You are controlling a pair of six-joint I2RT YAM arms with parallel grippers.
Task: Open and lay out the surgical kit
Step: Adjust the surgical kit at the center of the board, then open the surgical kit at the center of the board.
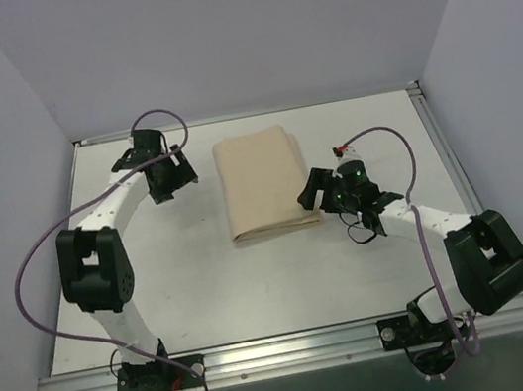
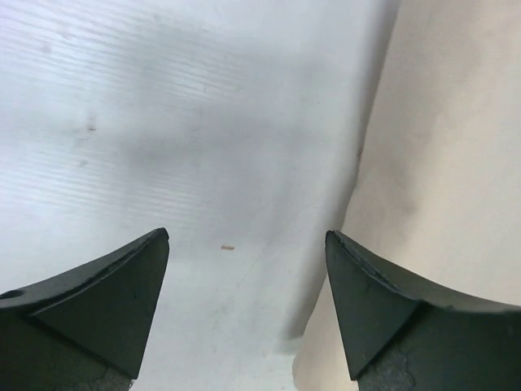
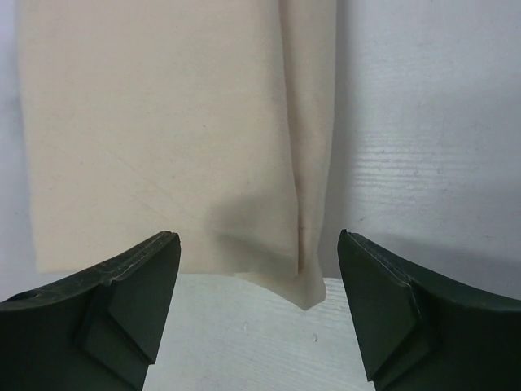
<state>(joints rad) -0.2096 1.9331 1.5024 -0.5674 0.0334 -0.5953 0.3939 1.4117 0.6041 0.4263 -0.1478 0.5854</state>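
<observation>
The beige cloth wrap lies folded shut in the middle of the table. The steel tray and the scissor-like instruments are hidden. My left gripper is open and empty, just left of the wrap's far left part; the left wrist view shows the wrap's edge beside the right finger. My right gripper is open and empty at the wrap's near right corner. In the right wrist view that corner lies between my open fingers, with a folded flap along the wrap's right edge.
The white table is bounded by grey walls on the left, back and right. A metal rail runs along the near edge. Purple cables loop from both arms.
</observation>
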